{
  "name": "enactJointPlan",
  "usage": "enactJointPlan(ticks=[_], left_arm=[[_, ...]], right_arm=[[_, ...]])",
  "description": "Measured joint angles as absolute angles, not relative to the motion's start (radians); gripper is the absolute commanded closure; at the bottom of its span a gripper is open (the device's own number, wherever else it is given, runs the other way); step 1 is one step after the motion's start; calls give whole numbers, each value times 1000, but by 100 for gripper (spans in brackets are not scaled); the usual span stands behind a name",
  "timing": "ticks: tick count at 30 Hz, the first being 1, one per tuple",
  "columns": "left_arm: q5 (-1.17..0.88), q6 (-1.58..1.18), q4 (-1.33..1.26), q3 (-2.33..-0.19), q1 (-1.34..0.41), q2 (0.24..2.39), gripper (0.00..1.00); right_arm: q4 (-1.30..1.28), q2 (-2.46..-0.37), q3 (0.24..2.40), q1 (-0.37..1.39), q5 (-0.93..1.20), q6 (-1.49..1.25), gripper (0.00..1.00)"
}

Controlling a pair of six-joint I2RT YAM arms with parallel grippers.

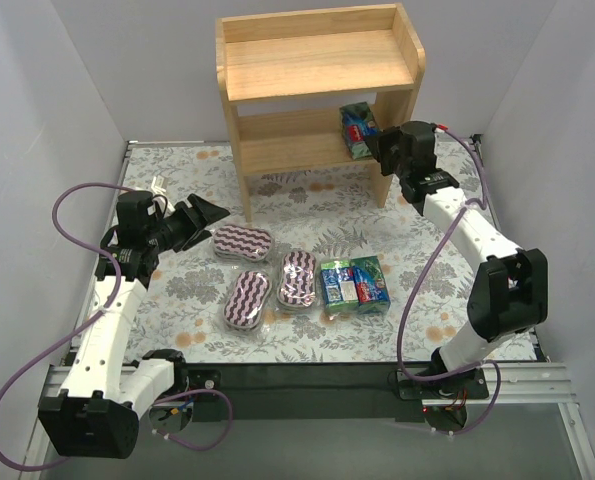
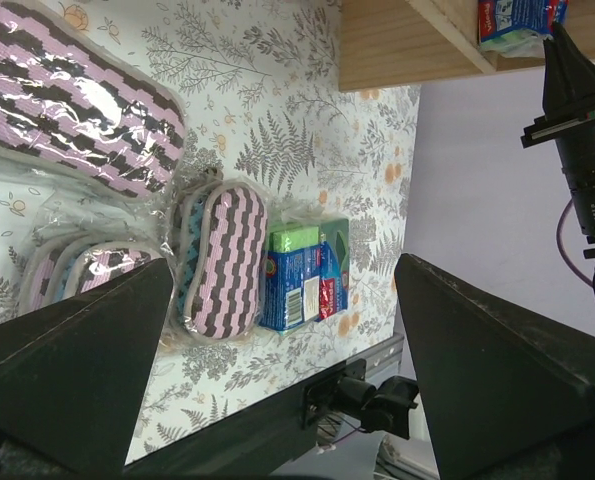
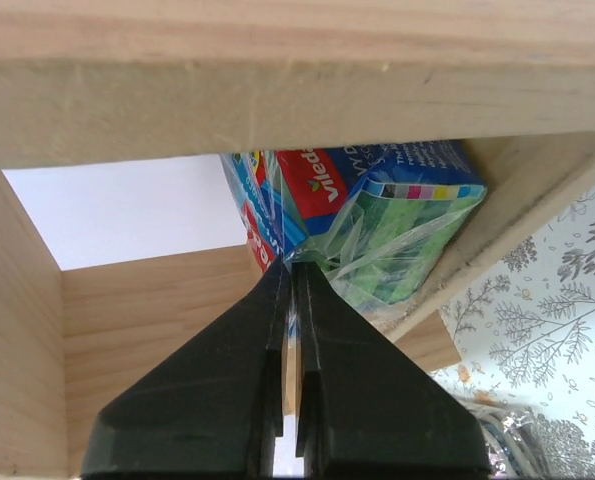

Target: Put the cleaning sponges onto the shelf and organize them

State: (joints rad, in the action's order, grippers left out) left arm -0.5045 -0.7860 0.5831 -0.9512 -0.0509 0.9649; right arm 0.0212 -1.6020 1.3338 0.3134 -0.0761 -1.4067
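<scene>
Your R gripper (image 3: pixel 292 262) is clenched tight on the clear wrap of one pack (image 3: pixel 397 200). The jaws meet w/ only a pinch of plastic between them. That pack is inside the shelf (image 1: pixel 317 65), at the right end of the lower tier, next to the side panel and under the top tier. You can't tell if it sits flat on the board or hangs from the wrap.

Your L gripper (image 1: pixel 205 220) is released: jaws wide, nothing between them. It hovers over the left of the table (image 1: pixel 177 300), tips aimed at the pads. It's well above the table, no contact visible.

The other sponges lie on the table in front of the shelf:
- The far pad lies crossways, nearest the shelf.
- The left pad (image 1: pixel 247 298) and mid pad (image 1: pixel 297 278) lie lengthwise, side by side, close together.
- The blue pack (image 1: pixel 337 282) is just right of the mid pad.
- The green pack (image 1: pixel 370 282) touches the blue pack's right side.

All pads are in clear wrap.
</scene>
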Motion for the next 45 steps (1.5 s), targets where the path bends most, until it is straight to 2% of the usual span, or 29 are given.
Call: enactJointPlan(ticks=[5, 7, 10, 11, 14, 19, 20, 22, 23, 26, 27, 28, 34, 45], left_arm=[[-490, -786, 580, -951, -51, 967, 16], [-485, -786, 571, -951, -51, 973, 16], [-480, -786, 558, -951, -51, 992, 17], [-478, -786, 553, -951, -51, 999, 17], [-477, -787, 533, -951, -54, 1028, 18], [-472, -786, 488, -952, -68, 1086, 24], [-471, -786, 479, -954, -73, 1102, 32], [-470, -786, 456, -961, -88, 1139, 42], [-470, -784, 441, -965, -96, 1161, 56], [-469, -783, 403, -979, -116, 1230, 80], [-469, -779, 389, -989, -121, 1255, 95], [-468, -779, 377, -1000, -124, 1279, 100], [-458, -772, 299, -1091, -130, 1415, 100], [-482, -812, 192, -1226, -138, 1623, 100]], right_arm=[[27, -1639, 1364, 337, -101, -1430, 97], [28, -1647, 1373, 343, -104, -1438, 88], [30, -1650, 1375, 348, -103, -1445, 67], [30, -1650, 1375, 348, -101, -1444, 57], [39, -1644, 1366, 349, -96, -1444, 42], [62, -1565, 1266, 349, -56, -1431, 29], [67, -1536, 1234, 349, -44, -1428, 26], [70, -1459, 1159, 349, -27, -1410, 26], [70, -1419, 1124, 349, -14, -1398, 26], [68, -1288, 1036, 349, 32, -1351, 31], [65, -1245, 1013, 349, 49, -1330, 32], [59, -1202, 989, 349, 68, -1315, 34], [-10, -975, 837, 347, 153, -1211, 37], [-315, -784, 736, 346, 219, -1023, 32]])
